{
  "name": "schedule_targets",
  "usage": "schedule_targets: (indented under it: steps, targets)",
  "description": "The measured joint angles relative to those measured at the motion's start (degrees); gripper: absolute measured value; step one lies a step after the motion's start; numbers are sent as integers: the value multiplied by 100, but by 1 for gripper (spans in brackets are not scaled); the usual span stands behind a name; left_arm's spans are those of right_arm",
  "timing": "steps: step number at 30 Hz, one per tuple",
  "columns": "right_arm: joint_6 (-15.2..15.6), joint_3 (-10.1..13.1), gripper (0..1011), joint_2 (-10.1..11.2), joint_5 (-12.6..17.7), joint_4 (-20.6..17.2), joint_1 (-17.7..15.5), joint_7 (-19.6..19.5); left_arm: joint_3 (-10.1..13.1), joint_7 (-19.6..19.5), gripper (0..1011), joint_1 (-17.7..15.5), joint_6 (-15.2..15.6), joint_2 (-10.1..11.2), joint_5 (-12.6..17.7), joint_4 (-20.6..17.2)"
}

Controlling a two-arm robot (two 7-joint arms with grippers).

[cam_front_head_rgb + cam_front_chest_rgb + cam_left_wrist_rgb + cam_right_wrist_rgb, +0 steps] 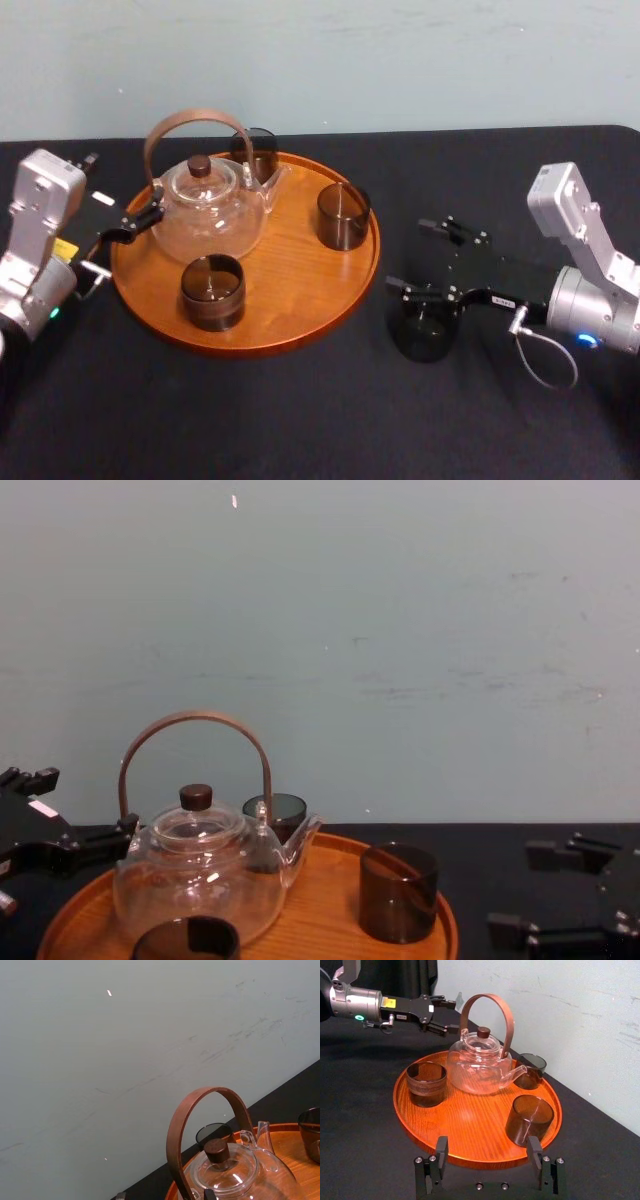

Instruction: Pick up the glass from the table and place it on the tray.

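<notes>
Right jaws: spread wide, grasping nothing.
Right gripper (410, 255): low over the table (300, 420), right of the tray (300, 290).
Glass (425, 328): upright on the table, outside the jaws, just beside the near finger.
Left gripper (449, 1016): jaws apart, empty, beside the teapot (205, 215).
Tray: carries the teapot and three other dark glasses (212, 290).
</notes>
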Motion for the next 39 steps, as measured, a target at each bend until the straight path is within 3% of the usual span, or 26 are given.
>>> schedule_targets:
  steps: [14, 23, 39]
  targets:
    - [144, 184, 1002, 300, 62, -424, -593, -207, 0, 0, 1009, -1, 0, 0, 0, 0]
    - [132, 233, 1002, 311, 87, -449, -796, -231, 0, 0, 1009, 0, 0, 0, 0, 0]
    - [91, 241, 1002, 209, 77, -194, -862, -223, 0, 0, 1009, 0, 0, 0, 0, 0]
